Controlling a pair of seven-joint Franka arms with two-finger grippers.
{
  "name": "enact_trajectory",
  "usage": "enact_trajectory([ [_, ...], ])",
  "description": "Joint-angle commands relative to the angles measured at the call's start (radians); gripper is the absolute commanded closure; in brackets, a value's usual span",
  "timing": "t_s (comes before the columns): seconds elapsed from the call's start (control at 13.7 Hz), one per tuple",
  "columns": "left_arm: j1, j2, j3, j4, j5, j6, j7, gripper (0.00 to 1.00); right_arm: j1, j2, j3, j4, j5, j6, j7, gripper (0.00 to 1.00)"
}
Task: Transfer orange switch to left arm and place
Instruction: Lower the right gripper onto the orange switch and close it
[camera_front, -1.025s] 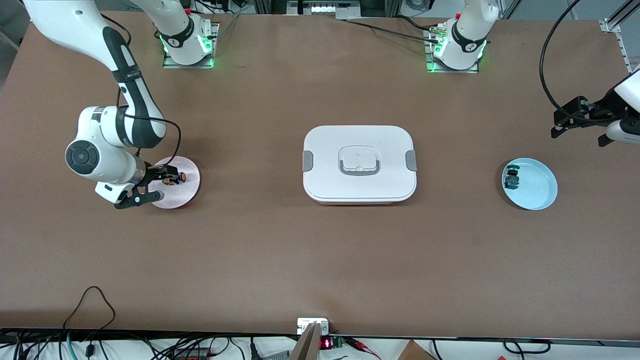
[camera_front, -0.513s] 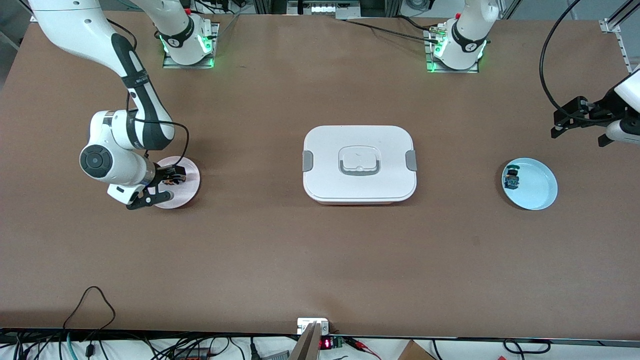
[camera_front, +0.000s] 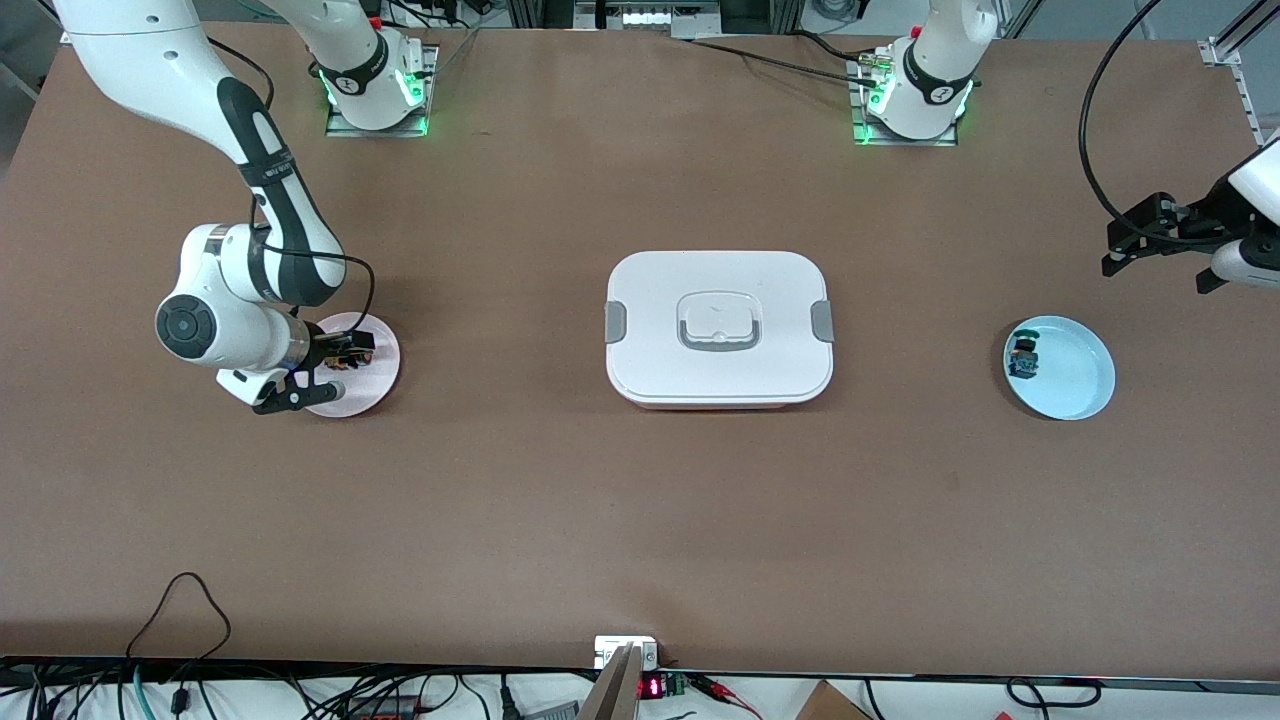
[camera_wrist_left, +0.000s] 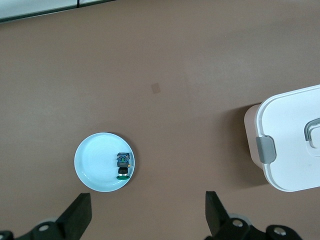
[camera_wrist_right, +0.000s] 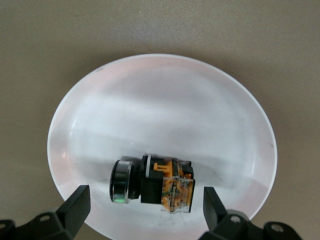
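The orange switch lies on its side on a pink plate toward the right arm's end of the table. My right gripper is low over that plate and open. In the right wrist view the switch lies between the gripper's spread fingers, which do not touch it, and the plate takes up the middle of the view. My left gripper waits open and empty in the air over the left arm's end of the table; it also shows in the left wrist view. The white box stands mid-table.
A light blue plate holds a small blue and green switch between the box and the left arm's end; the left wrist view shows the plate, that switch and the box's corner.
My right arm has lowered its gripper a little over the pink plate, so the switch now lies between its fingers. The left arm has not moved.
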Motion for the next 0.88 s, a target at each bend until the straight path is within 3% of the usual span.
enact_trajectory([
  [0.0, -0.009, 0.017, -0.001, 0.037, 0.021, -0.026, -0.012, 0.0, -0.007, -0.001, 0.005, -0.01, 0.015, 0.014, 0.002, 0.0],
  [0.66, -0.014, 0.017, -0.007, 0.049, 0.022, -0.026, -0.018, 0.0, -0.005, 0.024, 0.005, -0.045, 0.013, 0.089, 0.0, 0.01],
  [0.73, -0.012, 0.017, -0.007, 0.049, 0.022, -0.026, -0.018, 0.0, -0.005, 0.019, 0.005, -0.045, 0.013, 0.084, 0.0, 0.15],
  [0.81, -0.012, 0.017, -0.005, 0.049, 0.024, -0.026, -0.018, 0.0, -0.008, 0.013, 0.003, -0.045, 0.015, 0.072, 0.005, 0.53],
])
